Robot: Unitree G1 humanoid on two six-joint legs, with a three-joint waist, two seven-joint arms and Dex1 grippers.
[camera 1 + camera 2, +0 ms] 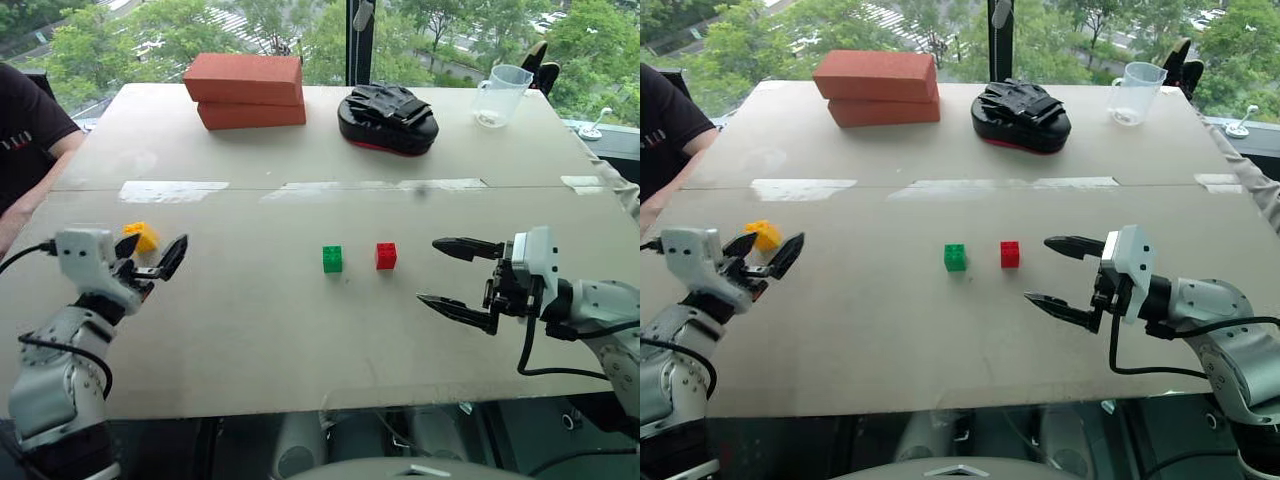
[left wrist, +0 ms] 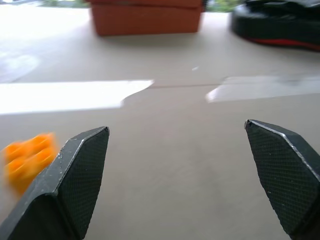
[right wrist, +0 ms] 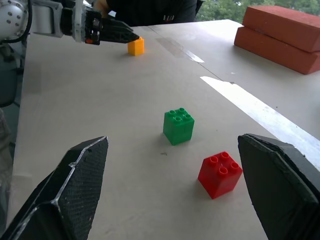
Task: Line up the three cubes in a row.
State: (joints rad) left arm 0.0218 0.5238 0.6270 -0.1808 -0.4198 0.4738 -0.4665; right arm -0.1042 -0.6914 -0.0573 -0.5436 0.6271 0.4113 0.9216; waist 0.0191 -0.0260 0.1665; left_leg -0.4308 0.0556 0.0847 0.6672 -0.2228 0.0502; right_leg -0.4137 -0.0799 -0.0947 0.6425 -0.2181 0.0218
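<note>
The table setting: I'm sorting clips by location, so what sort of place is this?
Probably a lab or office test room by a window: a plain table patched with tape strips, treetops behind the glass, and odd test props such as two bricks and a measuring cup.

two bricks [image 1: 245,90], black pad [image 1: 387,120], clear cup [image 1: 499,96].
</note>
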